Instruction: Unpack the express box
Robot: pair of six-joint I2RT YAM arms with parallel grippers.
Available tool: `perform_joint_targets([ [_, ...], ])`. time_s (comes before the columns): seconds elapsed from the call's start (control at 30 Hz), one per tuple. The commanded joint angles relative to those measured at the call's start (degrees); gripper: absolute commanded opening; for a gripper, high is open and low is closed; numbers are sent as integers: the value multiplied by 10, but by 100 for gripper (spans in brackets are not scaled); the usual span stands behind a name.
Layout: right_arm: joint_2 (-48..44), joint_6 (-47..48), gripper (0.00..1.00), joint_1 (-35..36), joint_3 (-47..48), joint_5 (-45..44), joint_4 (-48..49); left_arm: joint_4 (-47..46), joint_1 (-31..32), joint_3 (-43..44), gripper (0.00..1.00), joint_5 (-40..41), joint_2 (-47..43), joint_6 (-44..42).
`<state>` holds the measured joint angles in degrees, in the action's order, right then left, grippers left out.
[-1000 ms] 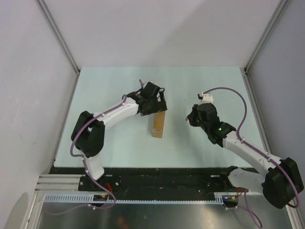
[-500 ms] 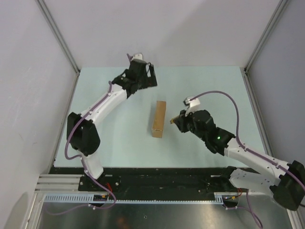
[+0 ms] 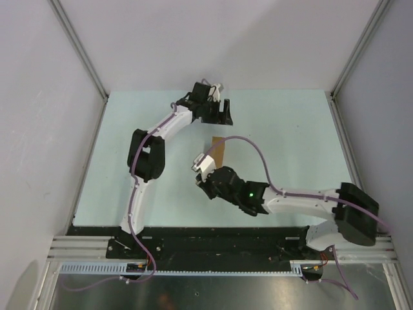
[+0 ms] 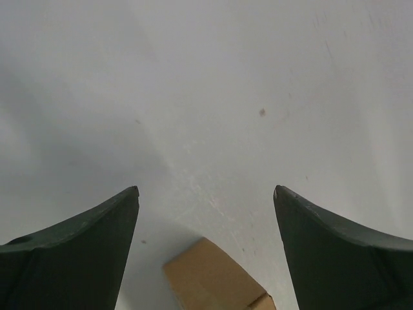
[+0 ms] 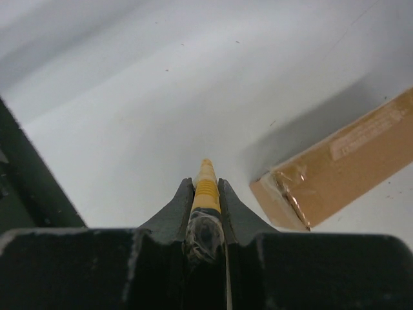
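The express box point(image 3: 219, 150) is a plain brown carton lying mid-table, taped shut; its near end is hidden under my right arm. My left gripper point(image 3: 221, 115) is open and empty, just beyond the box's far end. In the left wrist view the box's end point(image 4: 210, 278) shows at the bottom, between and behind the spread fingers of the left gripper point(image 4: 206, 190). My right gripper point(image 3: 201, 183) is at the box's near left side, shut on a slim yellow-and-black utility knife point(image 5: 206, 190). The taped corner of the box point(image 5: 335, 171) lies to its right in the right wrist view.
The pale green table top point(image 3: 284, 129) is walled by grey panels on the left, back and right. My right arm's purple cable point(image 3: 258, 161) arches over the far end of the box. A black base strip point(image 3: 213, 236) runs along the near edge.
My left arm has shifted further back, beyond the box's far end. My right arm has swept left across the table with the knife, now covering the box's near end.
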<state>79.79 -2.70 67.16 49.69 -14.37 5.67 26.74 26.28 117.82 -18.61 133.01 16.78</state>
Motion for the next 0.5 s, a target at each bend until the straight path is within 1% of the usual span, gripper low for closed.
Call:
perform_joint_targets([
  [0.0, 61, 42, 0, 10, 43, -73, 75, -3, 0, 24, 89, -153, 5, -44],
  [0.03, 83, 45, 0, 12, 44, -100, 82, -3, -1, 19, 89, -163, 7, -46],
  [0.17, 127, 59, 0, 17, 54, -165, 108, -3, -11, -4, 89, -194, 12, -47],
  [0.23, 139, 57, 0, 16, 59, -188, 109, -3, -16, -11, 89, -232, 16, -46],
  [0.3, 150, 50, 0, 13, 62, -195, 105, -3, -23, -10, 89, -283, 21, -40],
  [0.47, 158, 30, 0, 12, 63, -217, 72, -5, -23, -13, 88, -324, 35, -46],
])
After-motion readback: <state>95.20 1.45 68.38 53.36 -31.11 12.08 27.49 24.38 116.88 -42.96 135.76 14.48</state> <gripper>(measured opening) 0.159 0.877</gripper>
